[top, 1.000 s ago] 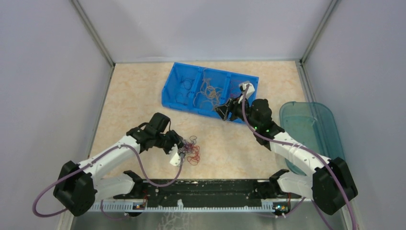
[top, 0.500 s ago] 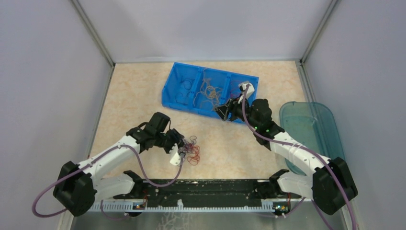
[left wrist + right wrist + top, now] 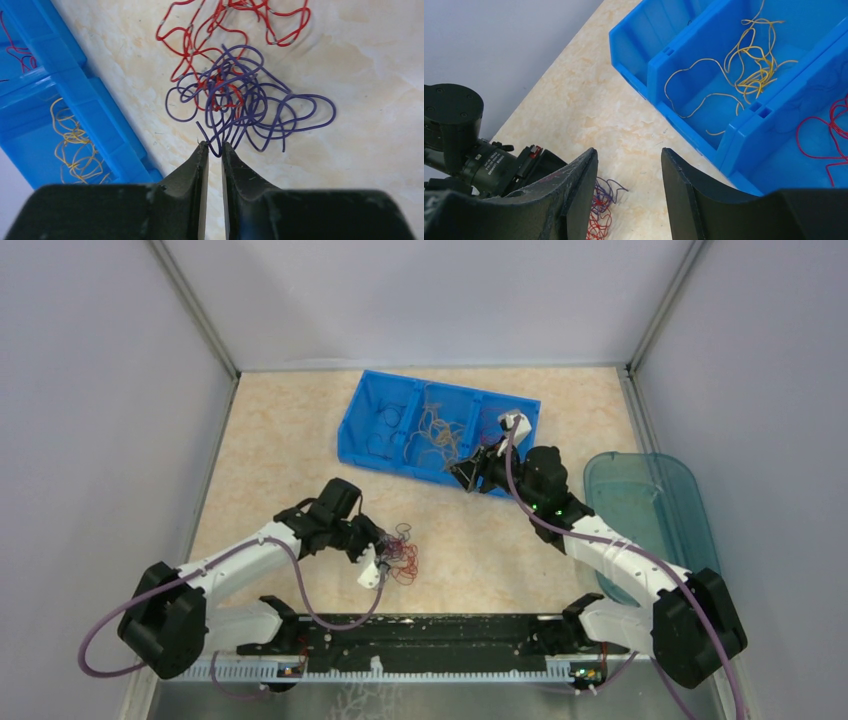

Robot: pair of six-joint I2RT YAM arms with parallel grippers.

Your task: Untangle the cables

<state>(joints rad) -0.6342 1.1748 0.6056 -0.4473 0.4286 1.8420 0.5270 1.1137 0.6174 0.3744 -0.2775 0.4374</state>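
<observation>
Pointing at a loose tangle on the bench (image 3: 280,440), the left claw (image 3: 215,148) sits low over the near half, left of centre. Its fingers (image 3: 192,190) stand narrowly apart, with a thin slit between them. The bend of one strand of the purple cables (image 3: 250,107) lies right at the tips, inside the slit. Cannot tell whether either finger touches it. The purple cables are knotted through the red cables (image 3: 220,30), which spread out beyond the knot in the wrist view. Both lie flat on the bench.

The right claw (image 3: 629,155) is at the near wall of the blue bin (image 3: 684,60), toward its right end. Fingers well apart, nothing between them.

The blue bin lies slanted at the far middle of the bench and has three compartments.
- Middle: yellow cables (image 3: 749,65), loosely coiled.
- Right: a few red strands (image 3: 829,135).
- Left: some dark loops (image 3: 388,418), colour unclear from above.

A teal tray (image 3: 640,510) lies at the right edge of the bench, well apart from the tangle.
</observation>
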